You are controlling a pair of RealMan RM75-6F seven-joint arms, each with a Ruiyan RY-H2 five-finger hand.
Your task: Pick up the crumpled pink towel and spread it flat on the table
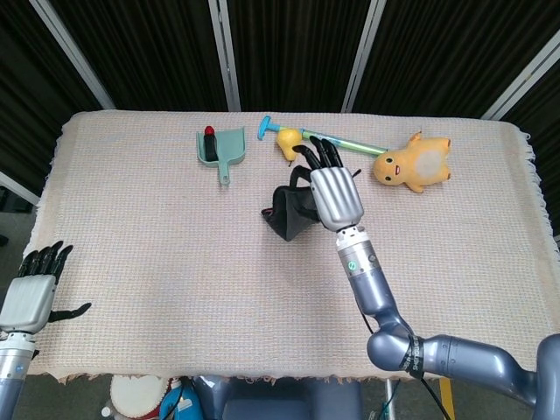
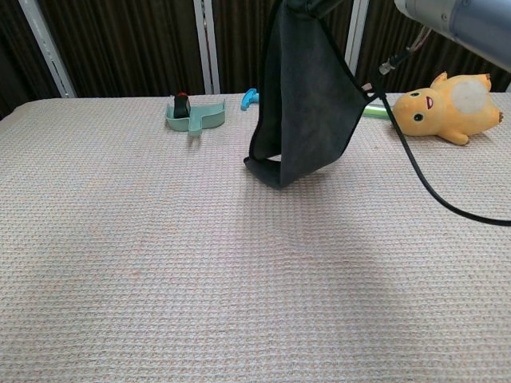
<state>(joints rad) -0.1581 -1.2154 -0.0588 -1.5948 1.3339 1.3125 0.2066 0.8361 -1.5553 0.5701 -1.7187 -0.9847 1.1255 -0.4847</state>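
Woven beige tablecloth [image 1: 157,236] under limp towel [image 2: 303,104]

My head view looks steeply down from above the near edge and takes in the whole table [image 1: 131,236], facing the dark curtain behind it. My chest view sits low — close to the tabletop, looking down across it at a slant. Both share the far strip: dustpan [image 1: 220,146], hanging towel [image 2: 303,104], yellow plush toy [image 2: 447,108].
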